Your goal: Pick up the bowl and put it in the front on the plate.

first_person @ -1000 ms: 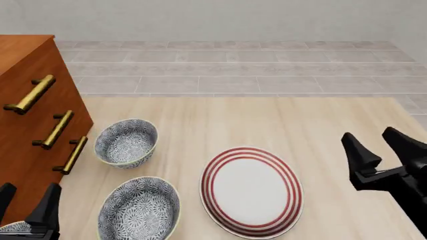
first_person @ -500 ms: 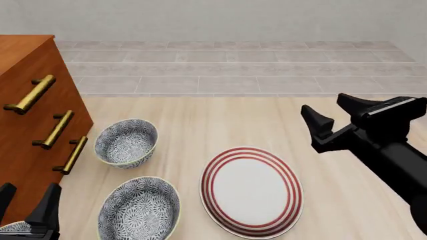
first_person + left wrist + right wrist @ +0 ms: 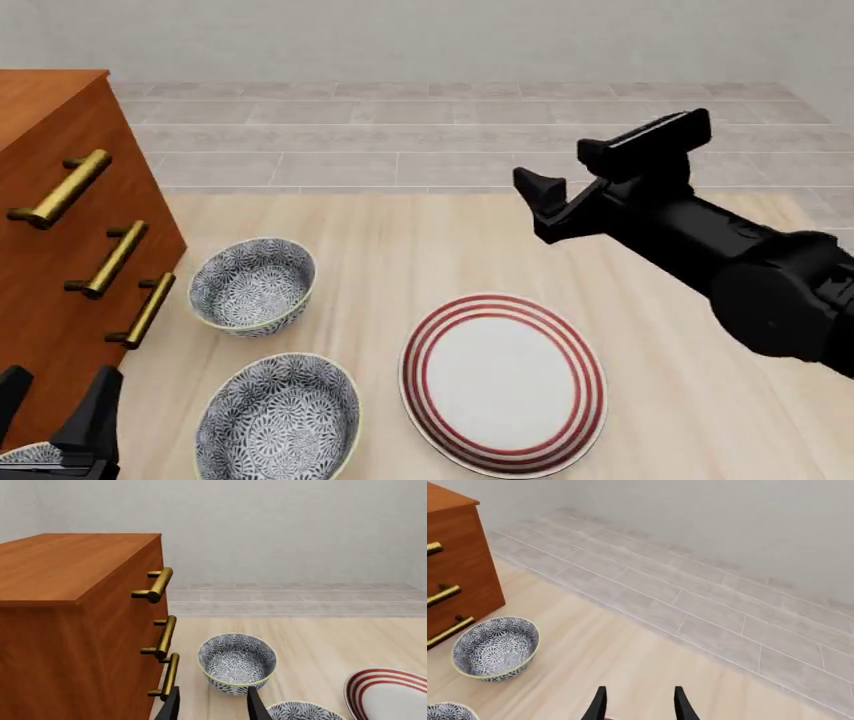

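The bowl (image 3: 278, 420) sits on the counter (image 3: 400, 250) just left of the plate (image 3: 503, 382), at the near edge, untouched. The left claw (image 3: 54, 420) hangs low beside it, left of the plate, fingers spread and empty. A second bowl (image 3: 252, 285) stands farther back, beside the wooden dresser (image 3: 60, 250) with brass handles. The right claw (image 3: 607, 175) hovers high beyond the plate, parted wide, holding nothing. The pale wood counter meets grey floor tiles (image 3: 454, 140) and a plain wall. The right wrist view shows only the far bowl (image 3: 496, 647) whole.
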